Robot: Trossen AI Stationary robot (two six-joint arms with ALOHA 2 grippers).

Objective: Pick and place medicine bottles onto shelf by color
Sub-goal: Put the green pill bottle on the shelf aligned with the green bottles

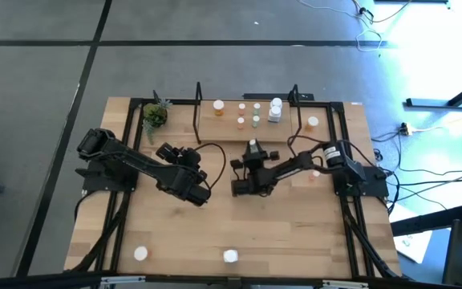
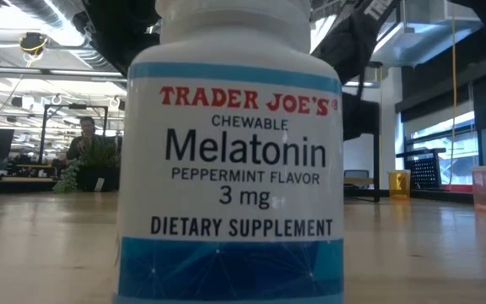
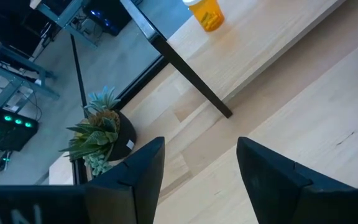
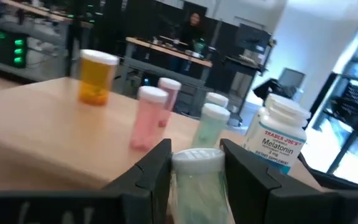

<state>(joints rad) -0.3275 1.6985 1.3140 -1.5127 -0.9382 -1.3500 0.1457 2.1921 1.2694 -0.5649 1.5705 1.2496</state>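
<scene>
Right arm reaches in from the table's right edge toward centre, elbow bent, right gripper (image 1: 253,150) just in front of the shelf (image 1: 223,120), fingers (image 4: 156,168) clamped on a pale green bottle (image 4: 197,174) with a ribbed white cap, held upright. Left arm angles in from the left, left gripper (image 1: 195,189) mid-table, well short of the shelf, fingers (image 3: 143,171) spread with nothing between them; its wrist camera looks past them at bare wood. Shelf is a flat light-wood board with thin black upright frames at both ends, sitting at the table's far edge. On it: an orange bottle (image 4: 97,76) toward the left end, pink translucent bottles (image 4: 148,117) next, pale green ones (image 4: 211,127) after that, then two white Trader Joe's melatonin bottles (image 4: 278,134) with blue bands toward the right. All are cylindrical plastic with white caps. Another melatonin bottle (image 2: 230,152) stands right against the low camera and fills that view. Two white-capped bottles (image 1: 140,254) sit at the table's near edge. Small potted succulent (image 1: 155,115) by the shelf's left frame. Tabletop (image 1: 295,225) is pale wood planks; grey floor around it, cables at right, open office with desks behind.
</scene>
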